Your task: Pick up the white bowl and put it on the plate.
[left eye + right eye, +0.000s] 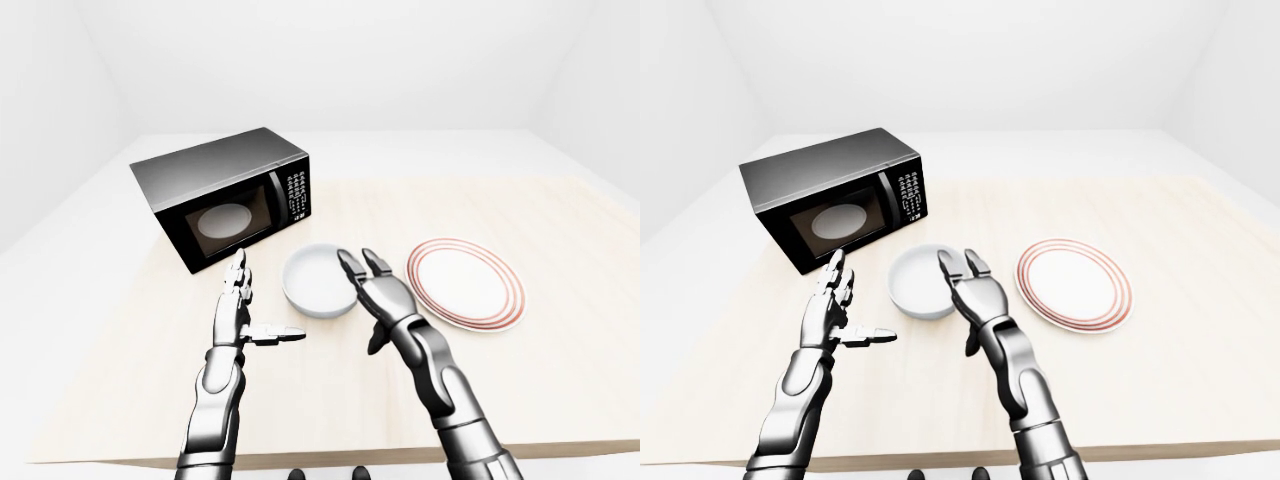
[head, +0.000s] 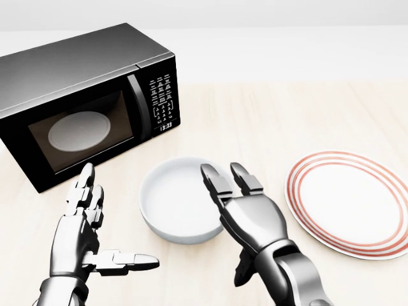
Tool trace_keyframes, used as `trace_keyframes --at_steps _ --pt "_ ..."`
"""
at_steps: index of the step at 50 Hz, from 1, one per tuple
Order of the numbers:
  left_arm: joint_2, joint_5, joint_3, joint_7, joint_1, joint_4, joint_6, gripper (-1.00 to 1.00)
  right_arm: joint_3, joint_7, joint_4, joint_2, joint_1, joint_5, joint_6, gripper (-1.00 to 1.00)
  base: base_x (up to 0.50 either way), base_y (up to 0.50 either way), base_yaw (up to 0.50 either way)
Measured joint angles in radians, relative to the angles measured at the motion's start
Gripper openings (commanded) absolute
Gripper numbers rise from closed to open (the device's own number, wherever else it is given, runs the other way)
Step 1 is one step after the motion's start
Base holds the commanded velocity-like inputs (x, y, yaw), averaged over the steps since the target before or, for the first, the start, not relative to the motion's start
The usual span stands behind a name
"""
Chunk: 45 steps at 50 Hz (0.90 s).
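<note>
Left robot hand (image 2: pixel 86 233) open, empty, hovering over the pale wooden tabletop (image 2: pixel 268 121). Right robot hand (image 2: pixel 245 210) open, fingers over the round white bowl (image 2: pixel 178 201) rim. Red-ringed white plate (image 2: pixel 350 204) beside it. Black microwave (image 2: pixel 83 102) beyond.

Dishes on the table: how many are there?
2. A white bowl sits near the table's middle, below the microwave, by the right hand. A red-ringed plate lies to its right. The round turntable inside the microwave is not counted.
</note>
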<state>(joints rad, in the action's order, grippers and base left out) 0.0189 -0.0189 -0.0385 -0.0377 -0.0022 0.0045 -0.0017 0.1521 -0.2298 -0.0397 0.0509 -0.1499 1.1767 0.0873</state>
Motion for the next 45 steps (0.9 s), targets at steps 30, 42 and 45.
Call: trace_keyframes --at_steps 30,42,45 --pt "0.000 0.000 0.000 0.000 0.000 0.000 0.000 1.00 0.028 -0.275 0.010 -0.021 -0.101 0.125 0.000 1.00 0.00 0.00 0.00" --pt "0.000 0.000 0.000 0.000 0.000 0.000 0.000 1.00 0.042 -0.425 0.035 -0.042 -0.124 0.083 0.000 1.00 0.00 0.00 0.00" --pt "0.000 0.000 0.000 0.000 0.000 0.000 0.000 1.00 0.045 -0.450 0.037 -0.047 -0.132 0.075 0.000 1.00 0.00 0.00 0.00"
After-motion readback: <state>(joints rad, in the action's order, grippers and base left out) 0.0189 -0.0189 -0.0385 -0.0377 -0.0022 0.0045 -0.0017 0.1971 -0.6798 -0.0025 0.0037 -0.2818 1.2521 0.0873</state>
